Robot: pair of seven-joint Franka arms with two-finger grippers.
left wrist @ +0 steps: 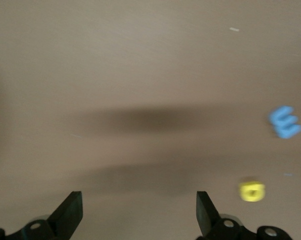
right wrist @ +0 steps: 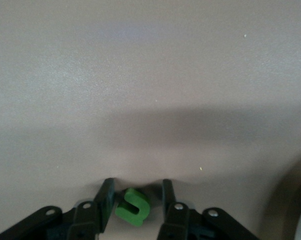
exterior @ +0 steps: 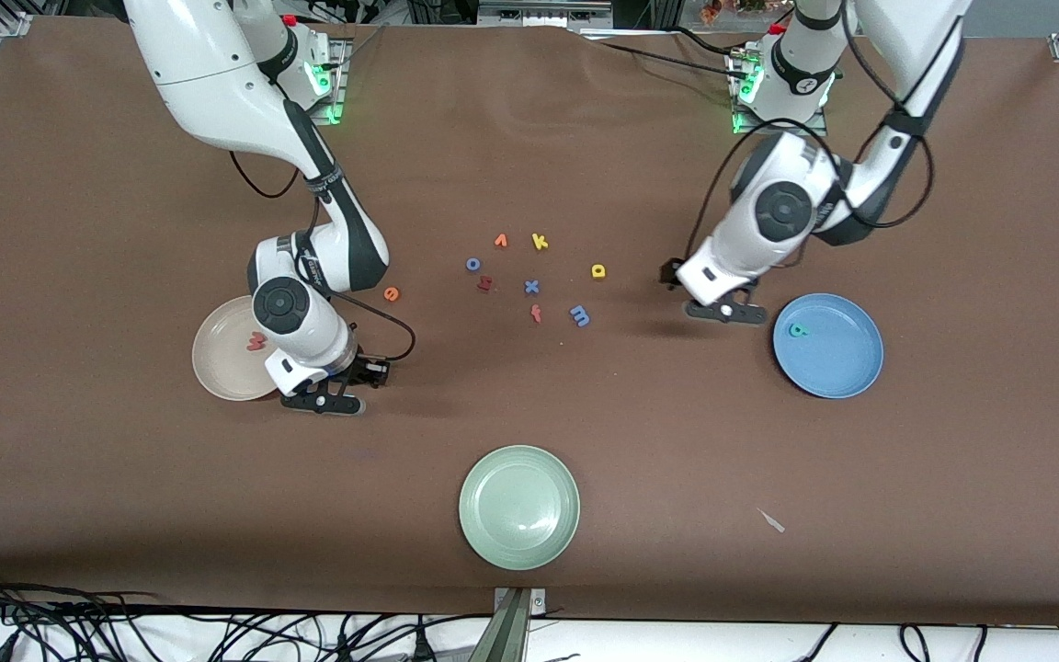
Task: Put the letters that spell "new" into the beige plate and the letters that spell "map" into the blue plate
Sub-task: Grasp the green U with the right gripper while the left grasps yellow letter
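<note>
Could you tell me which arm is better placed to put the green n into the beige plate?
The right arm. The right gripper already has the green n between its fingers and sits right beside the beige plate. The left gripper is open and empty, near the blue plate.

I'm seeing the pinkish-red w (exterior: 256, 342) lying in the beige plate (exterior: 217, 368), the teal letter (exterior: 798, 330) lying in the blue plate (exterior: 837, 363), the orange e (exterior: 391, 294), blue m (exterior: 579, 315) and yellow letter (exterior: 597, 270) lying on the table, and the green n (right wrist: 133, 206) sitting between the fingers.
</note>
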